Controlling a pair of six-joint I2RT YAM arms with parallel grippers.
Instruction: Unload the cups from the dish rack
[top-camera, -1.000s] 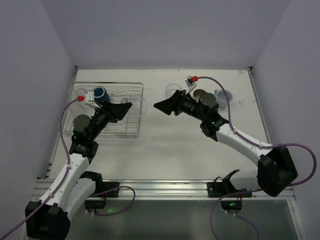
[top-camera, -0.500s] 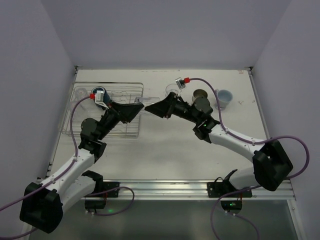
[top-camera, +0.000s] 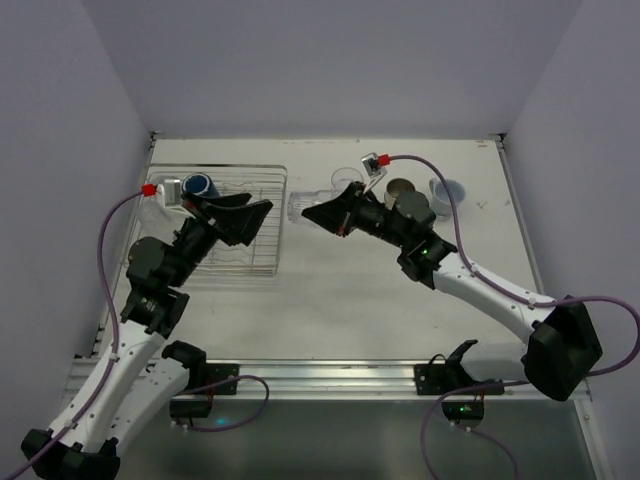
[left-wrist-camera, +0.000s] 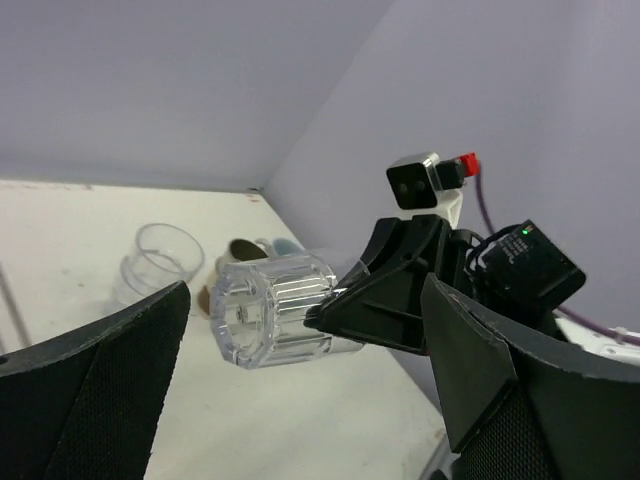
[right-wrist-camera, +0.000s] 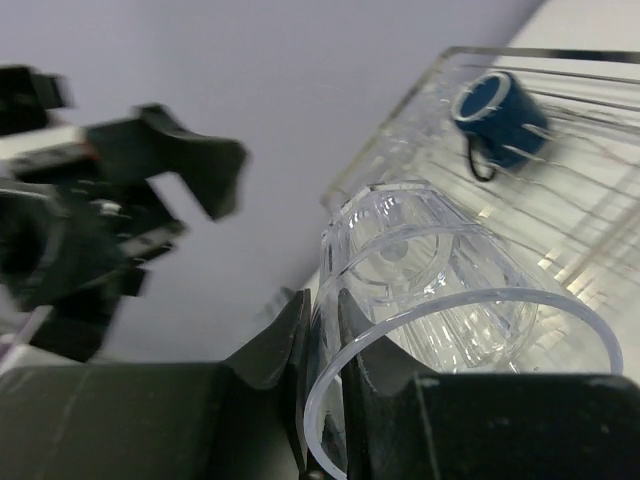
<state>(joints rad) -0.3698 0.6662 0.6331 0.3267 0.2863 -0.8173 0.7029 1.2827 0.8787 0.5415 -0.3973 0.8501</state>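
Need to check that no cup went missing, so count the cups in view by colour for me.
Clear: 2, the held clear cup in the right gripper and the standing clear cup
Brown cup: 1
Pale blue cup: 1
Dark blue mug: 1, in the rack
Total in view: 5

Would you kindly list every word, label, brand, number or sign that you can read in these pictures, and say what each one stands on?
None can be read in any view.
The clear tumbler, the dark blue mug, the dish rack and the table bear no print.
The right wrist camera module shows only a lens and a red plug; any marks there are too small to tell.
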